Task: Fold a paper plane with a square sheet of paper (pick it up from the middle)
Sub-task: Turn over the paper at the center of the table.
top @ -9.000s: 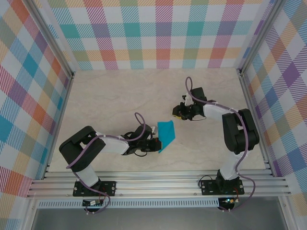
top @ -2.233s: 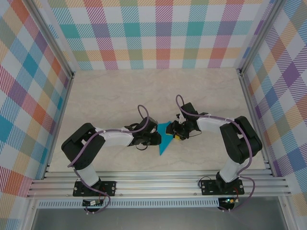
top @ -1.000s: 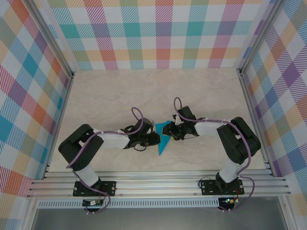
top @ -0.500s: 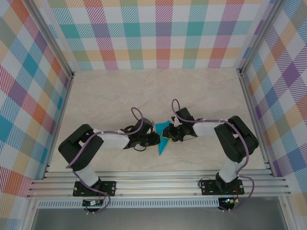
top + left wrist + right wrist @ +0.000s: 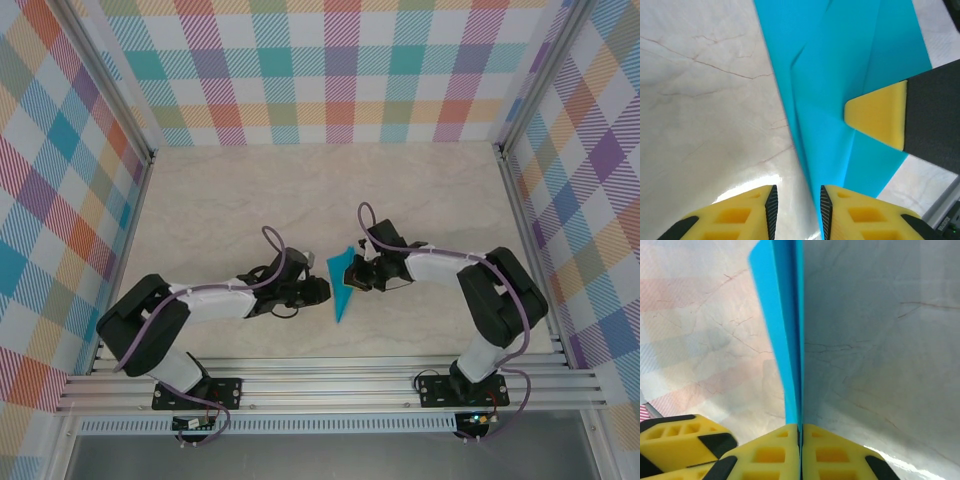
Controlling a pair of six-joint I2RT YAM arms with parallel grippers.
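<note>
**the fold has passed to the right pincer, the left one has let go**

the paper plane (image 5: 342, 288) is now a slim teal dart near the middle of the table (image 5: 250, 200), between the two arms, with its sharp tip toward the near edge. nine seconds ago it was a wider piece and the left gripper (image 5: 318, 290) carried it alone, while the right gripper (image 5: 362, 273) was well apart at the far side. since then the right gripper has come in

in the right wrist view its two yellow fingers (image 5: 765, 455) are pressed together with the paper between them. the paper stands on its edge there, the layers flat one against the other. the same pad is seen in the left wrist view lying on the blue sheet

the left fingers (image 5: 747, 210) have a narrow gap and bare table shows in it. the edge of the paper runs just beside one finger, but it is not clamped. in the last half second the left elbow also went outward

i judge that the centre crease is being pressed by the right side now, and the left side is free to take a new hold. a risk is that the thin paper slips or opens again when only one pincer keeps it
</note>
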